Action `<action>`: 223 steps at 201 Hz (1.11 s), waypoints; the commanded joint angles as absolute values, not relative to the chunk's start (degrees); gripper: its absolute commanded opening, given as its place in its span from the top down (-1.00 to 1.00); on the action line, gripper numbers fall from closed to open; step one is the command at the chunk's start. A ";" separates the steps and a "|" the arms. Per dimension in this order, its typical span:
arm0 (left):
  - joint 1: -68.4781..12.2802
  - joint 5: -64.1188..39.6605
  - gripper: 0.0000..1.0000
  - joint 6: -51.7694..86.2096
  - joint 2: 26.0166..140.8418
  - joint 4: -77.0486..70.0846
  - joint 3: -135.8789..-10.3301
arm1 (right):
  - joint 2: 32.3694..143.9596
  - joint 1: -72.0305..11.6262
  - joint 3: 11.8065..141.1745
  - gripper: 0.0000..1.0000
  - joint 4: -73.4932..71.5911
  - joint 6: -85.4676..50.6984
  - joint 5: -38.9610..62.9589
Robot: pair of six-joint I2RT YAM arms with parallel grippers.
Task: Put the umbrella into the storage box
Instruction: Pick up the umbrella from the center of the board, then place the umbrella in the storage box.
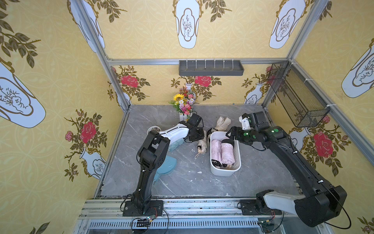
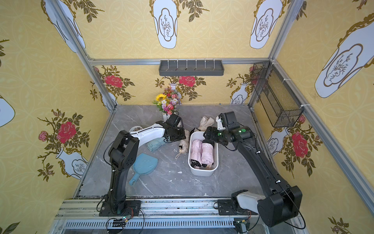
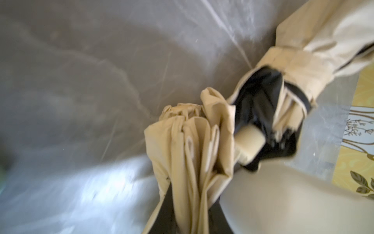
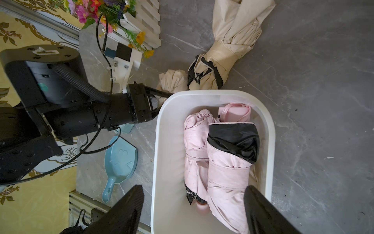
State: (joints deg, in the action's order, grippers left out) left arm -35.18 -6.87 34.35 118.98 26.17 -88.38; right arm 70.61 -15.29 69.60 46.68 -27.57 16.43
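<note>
Risk first. Storage box near front holds two pink umbrellas side by side, most of floor taken. Third likely lands on top and may roll over rim. Beige umbrella lies on table just beside box's left wall. Left gripper clamped on its loose fabric at far end, so near end may sag and wrist cord snag rim. Right gripper spread wide, empty, above box's far end, in left arm's likely path. Further back: pebble pot with stones inside; wall mesh basket looks empty.
</note>
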 commanded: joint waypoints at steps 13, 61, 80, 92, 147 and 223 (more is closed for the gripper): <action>-34.89 -5.93 1.00 33.64 108.93 26.66 -82.17 | 68.79 -15.28 68.58 -0.64 46.85 -26.21 19.89; -34.89 -6.53 1.00 35.19 91.92 28.22 -73.79 | 65.52 -15.23 64.98 -0.63 45.43 -25.05 26.84; -34.89 -8.52 1.00 35.98 86.44 27.06 -71.21 | 64.39 -15.29 63.11 -0.57 42.98 -25.44 31.04; -34.89 -10.10 1.00 36.68 83.21 25.97 -69.88 | 63.62 -15.38 61.57 -0.50 40.28 -26.29 34.90; -34.90 -22.57 1.00 39.61 74.02 12.94 -63.42 | 61.00 -19.86 59.09 -0.46 30.66 -31.20 42.02; -35.24 -34.71 1.00 45.73 74.02 -5.92 -58.11 | 61.48 -24.50 55.45 -0.44 17.19 -39.10 45.96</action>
